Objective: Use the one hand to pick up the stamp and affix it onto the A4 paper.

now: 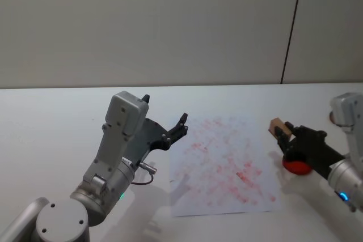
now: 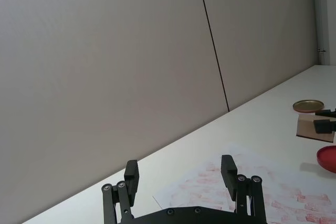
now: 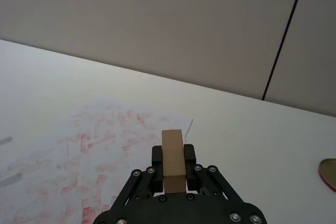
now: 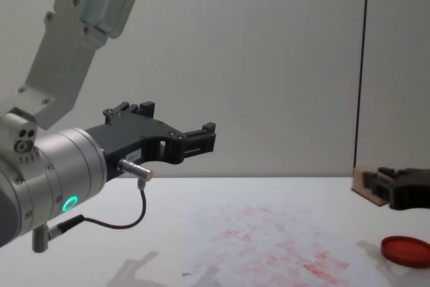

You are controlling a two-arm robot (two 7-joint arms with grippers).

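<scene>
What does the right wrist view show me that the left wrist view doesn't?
Right wrist view alone: the grip up close. The right gripper is shut on the stamp, a finger on each side, with the block sticking out past the fingertips.

Left wrist view alone: the left gripper, open and raised, and the red disc on the table beside the paper.

Both: the ink-blotched paper, the stamp, and a gold lid on the table, cut off at the edge of the right wrist view.
</scene>
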